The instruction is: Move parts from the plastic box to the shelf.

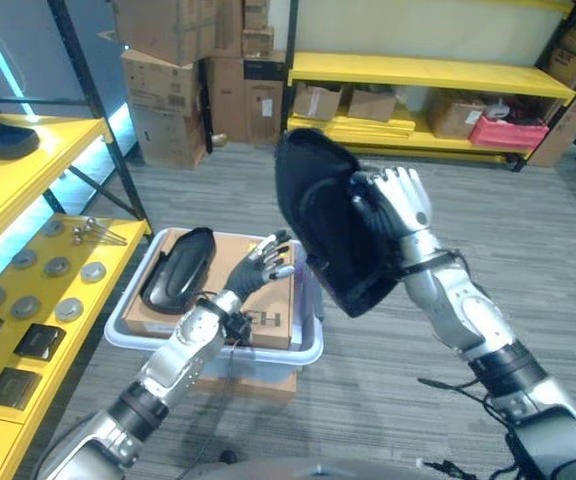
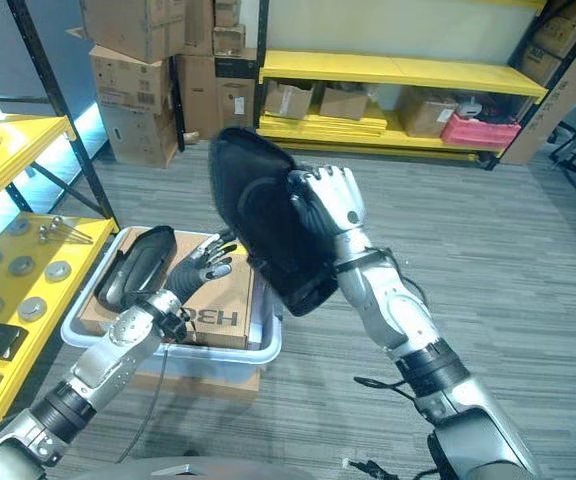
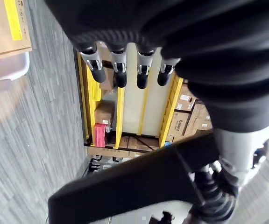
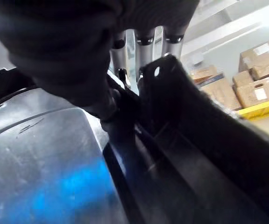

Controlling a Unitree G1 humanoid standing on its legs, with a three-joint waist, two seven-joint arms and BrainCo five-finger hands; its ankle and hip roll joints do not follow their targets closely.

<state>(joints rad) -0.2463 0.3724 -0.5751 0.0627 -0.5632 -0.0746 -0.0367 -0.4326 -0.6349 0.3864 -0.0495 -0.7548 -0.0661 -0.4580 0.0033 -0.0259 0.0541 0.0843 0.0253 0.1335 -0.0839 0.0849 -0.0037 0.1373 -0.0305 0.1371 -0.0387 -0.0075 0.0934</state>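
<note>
1. I am seeing the yellow metal shelf [image 1: 28, 210] at my left, carrying small round grey discs.
2. My right hand [image 1: 393, 205] is gripping the big black curved plastic shell [image 1: 318, 215], holding it up above the pale plastic box [image 1: 298, 345].
3. My left hand [image 1: 258, 265] is hovering with fingers spread over the brown cardboard carton [image 1: 258, 295] in the box, holding nothing, beside a smaller glossy black part [image 1: 178, 270].

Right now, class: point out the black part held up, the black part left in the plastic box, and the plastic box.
Held black part [image 1: 318, 215], left eye view, its broad face.
Boxed black part [image 1: 178, 268], left eye view, its middle.
Plastic box [image 1: 268, 353], left eye view, near rim.
</note>
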